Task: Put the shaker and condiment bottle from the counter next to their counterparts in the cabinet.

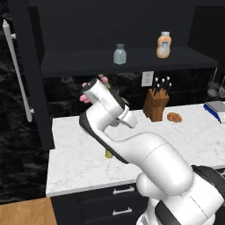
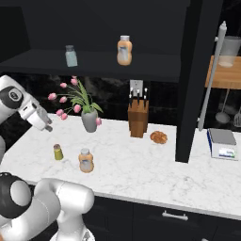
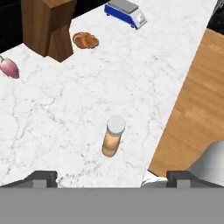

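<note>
Hand view looks down on the condiment bottle (image 3: 113, 137), standing upright at lower centre of the frame on the white marble counter (image 3: 131, 74), its pale cap toward the camera. The gripper (image 3: 111, 179) hovers high and well to one side of it with jaws spread wide and nothing between them; both dark fingertips (image 3: 42, 178) flank the bottle from well apart along the bottom edge. Right base view places the same bottle (image 2: 85, 160) at lower left of centre, just beside the small yellow shaker (image 2: 58, 152), with the gripper (image 2: 46, 126) high at the left edge. On the cabinet (image 2: 108, 66) shelf across the top of that frame wait the counterparts: a pale blue-grey shaker (image 2: 71, 56) and an orange bottle (image 2: 124, 50).

The step in hand appears to be the approach to the bottle. Done well, it calls for a straight descent centred on the cap, fingers passing either side of the body and closing below the cap on the label, without nudging the neighbouring shaker or tipping the bottle toward the counter's front edge.
</note>
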Robot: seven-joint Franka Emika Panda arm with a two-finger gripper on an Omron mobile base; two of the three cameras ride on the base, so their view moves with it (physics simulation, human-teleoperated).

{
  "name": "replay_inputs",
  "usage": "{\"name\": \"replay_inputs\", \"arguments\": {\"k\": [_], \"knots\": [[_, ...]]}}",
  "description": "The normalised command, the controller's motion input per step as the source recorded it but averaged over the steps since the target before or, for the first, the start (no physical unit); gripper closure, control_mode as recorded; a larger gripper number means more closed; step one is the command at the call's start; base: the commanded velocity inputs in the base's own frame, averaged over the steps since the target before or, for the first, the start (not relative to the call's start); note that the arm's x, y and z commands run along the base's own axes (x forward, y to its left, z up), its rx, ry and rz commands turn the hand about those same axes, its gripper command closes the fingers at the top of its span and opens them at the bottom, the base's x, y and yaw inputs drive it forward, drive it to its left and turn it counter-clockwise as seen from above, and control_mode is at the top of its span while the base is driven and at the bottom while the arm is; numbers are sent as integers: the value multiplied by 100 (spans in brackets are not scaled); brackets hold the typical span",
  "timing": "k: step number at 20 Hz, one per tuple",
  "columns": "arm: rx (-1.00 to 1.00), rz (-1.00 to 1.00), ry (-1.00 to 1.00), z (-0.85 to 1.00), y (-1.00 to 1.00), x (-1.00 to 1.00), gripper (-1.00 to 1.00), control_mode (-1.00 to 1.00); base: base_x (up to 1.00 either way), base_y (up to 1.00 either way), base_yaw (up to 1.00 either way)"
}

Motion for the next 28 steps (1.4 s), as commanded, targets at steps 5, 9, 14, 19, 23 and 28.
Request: {"name": "replay_inputs", "arguments": {"k": [5, 9, 14, 19, 23, 28], "knots": [[-24, -51, -33, -41, 61, -1, -100, -100, 0, 0, 0], [-35, -46, -32, -52, 62, 0, -100, -100, 0, 0, 0], [-9, -12, -13, -11, 17, 0, -100, -100, 0, 0, 0], [-2, 0, 0, -17, 0, 0, -100, -100, 0, 0, 0], [-11, 2, -3, -48, -11, 0, -100, -100, 0, 0, 0], [-1, 3, 0, -13, -17, 0, -100, -100, 0, 0, 0]]}}
